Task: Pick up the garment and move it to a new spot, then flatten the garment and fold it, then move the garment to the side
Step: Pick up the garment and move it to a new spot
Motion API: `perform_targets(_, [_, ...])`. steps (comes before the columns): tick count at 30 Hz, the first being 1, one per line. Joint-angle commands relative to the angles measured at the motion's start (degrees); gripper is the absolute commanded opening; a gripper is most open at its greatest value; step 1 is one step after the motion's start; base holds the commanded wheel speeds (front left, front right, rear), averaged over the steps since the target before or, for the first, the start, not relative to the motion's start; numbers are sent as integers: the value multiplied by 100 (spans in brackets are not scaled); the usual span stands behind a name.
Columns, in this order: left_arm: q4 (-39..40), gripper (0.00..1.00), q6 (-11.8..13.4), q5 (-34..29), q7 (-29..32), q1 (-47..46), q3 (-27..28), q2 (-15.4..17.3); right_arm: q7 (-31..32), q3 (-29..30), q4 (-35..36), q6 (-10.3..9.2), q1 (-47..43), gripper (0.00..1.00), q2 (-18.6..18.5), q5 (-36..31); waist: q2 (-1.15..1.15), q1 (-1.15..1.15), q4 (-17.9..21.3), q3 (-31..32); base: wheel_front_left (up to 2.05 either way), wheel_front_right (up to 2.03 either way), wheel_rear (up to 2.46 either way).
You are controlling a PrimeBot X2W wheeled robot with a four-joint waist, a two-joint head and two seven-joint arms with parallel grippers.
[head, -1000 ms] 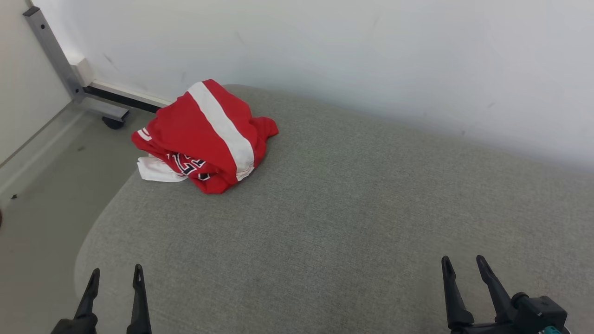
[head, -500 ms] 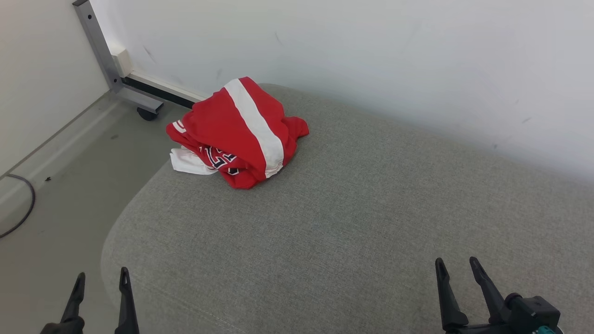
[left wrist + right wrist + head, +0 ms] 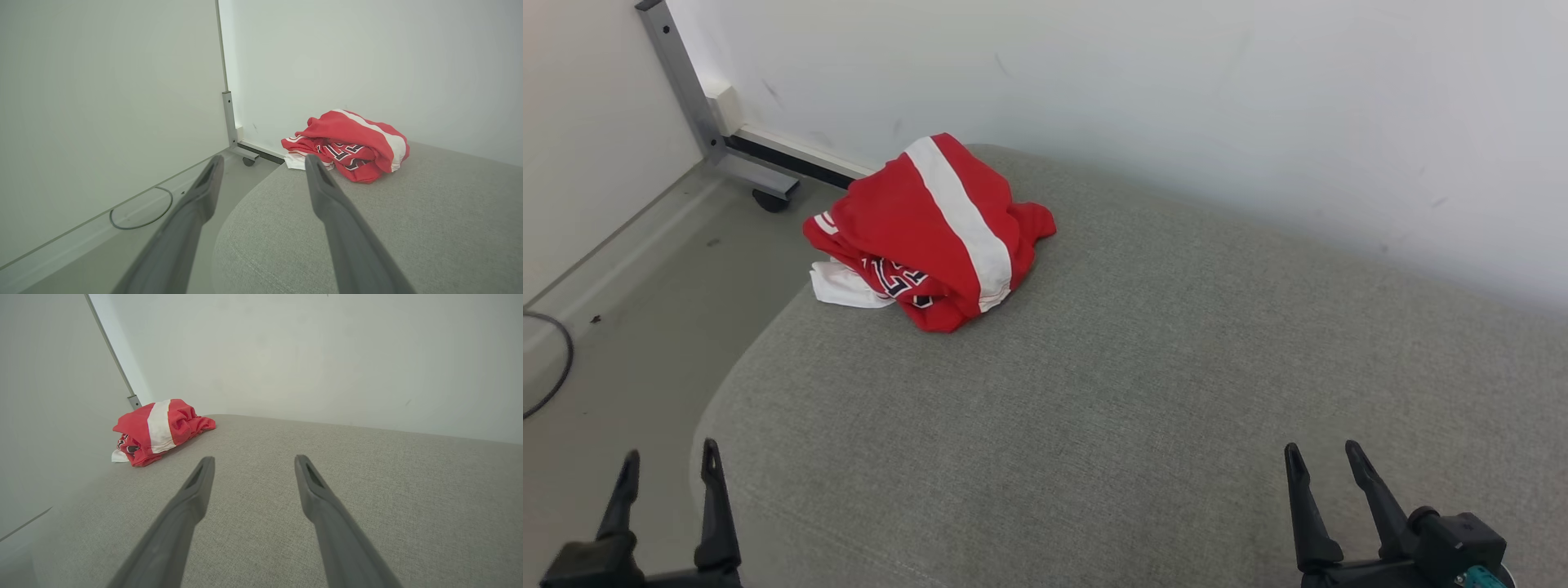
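The garment [image 3: 931, 233] is a crumpled red jersey with a wide white stripe and dark lettering, bunched at the far left corner of the grey cushion [image 3: 1143, 376]. It also appears in the left wrist view as the garment [image 3: 351, 143] and in the right wrist view as the garment [image 3: 157, 428]. My left gripper [image 3: 670, 465] stands open at the lower left, over the cushion's near left edge, with nothing between its fingers. My right gripper [image 3: 1323, 461] is open at the lower right above the cushion, also holding nothing. Both are far from the garment.
A white wall [image 3: 1176, 98] runs close behind the cushion. Left of the cushion lies bare floor [image 3: 621, 310] with a grey metal frame on a caster [image 3: 760, 200] and a dark cable [image 3: 547, 384]. A pale panel [image 3: 102, 102] stands at the left.
The head camera has panned, shifting the whole scene rightward and then slightly back. The garment lies as before. The left gripper sits further left in the picture; both grippers stay open.
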State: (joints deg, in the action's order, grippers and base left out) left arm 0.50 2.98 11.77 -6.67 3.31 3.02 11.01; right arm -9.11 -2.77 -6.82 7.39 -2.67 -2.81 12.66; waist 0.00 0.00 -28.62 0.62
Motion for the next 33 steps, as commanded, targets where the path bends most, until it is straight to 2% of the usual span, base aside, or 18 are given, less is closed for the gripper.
perform_targets(1, [-38,100,-54,65,-8,-206,41,84,-18,-2,30,19,70,100,-14,-59,0,0,149,-119,0,0,0])
perform_targets(9, [-234,100,-243,400,15,-1309,332,484,65,107,221,19,317,100,-14,-295,0,0,781,-641,0,0,0])
perform_targets(23, [-801,100,-426,830,336,-3149,905,1401,3,385,601,18,952,100,-15,-542,0,0,2254,-1984,0,0,0])
perform_targets(33, [-1551,100,-530,985,668,-3980,953,1874,-112,545,696,18,1104,100,-11,-539,0,0,2847,-2421,0,0,0])
